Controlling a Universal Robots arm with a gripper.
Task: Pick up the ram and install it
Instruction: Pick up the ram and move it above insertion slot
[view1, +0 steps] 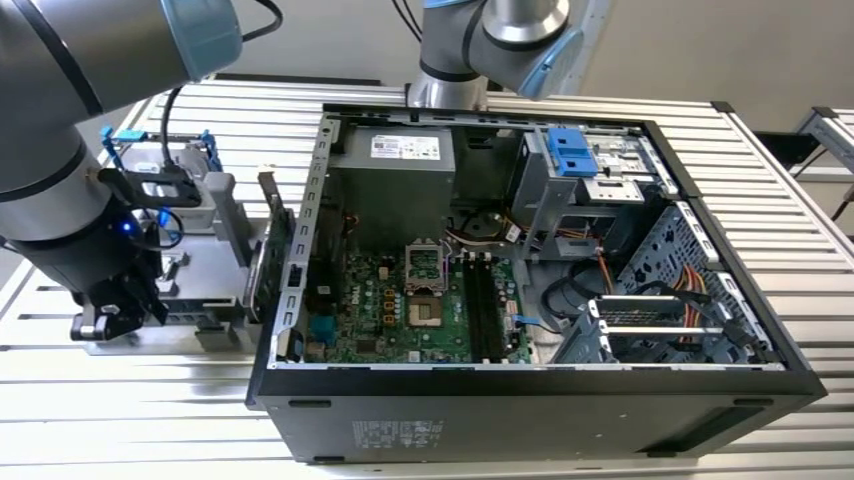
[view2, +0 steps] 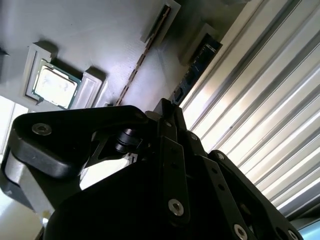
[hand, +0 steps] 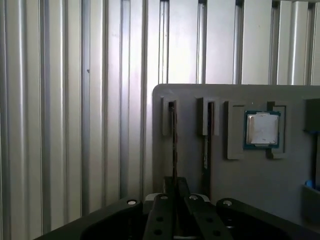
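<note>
Status: gripper (hand: 174, 186) is down at the grey parts tray (hand: 190, 93), not at the PC case (view1: 534, 405). The ram (hand: 173, 140) stands on edge in its tray slot, dead ahead of the gripper tip and in line with it; it's the stick nearest the tray edge, next to the ribbed table (hand: 75, 100). In both wrist views the tip overlaps the near end of the stick, but I can't tell whether it's touching. The gripper is closed, not spread, though the tip is seen end-on. A second stick (hand: 206, 137) sits in the next slot, just beside the ram on the side away from the tray edge. The CPU (hand: 262, 129) lies flat in its pocket further out the same way. In the exterior view the gripper (view1: 114, 315) hangs low over the tray, with the case well apart from it on the far side of the tray. The black memory slots (view1: 483, 310) on the motherboard (view1: 387, 310) look unpopulated to me. My read: early in the pick. The approach is lined up, the ram isn't lifted out of the tray yet, and transfer and seating aren't started.
</note>
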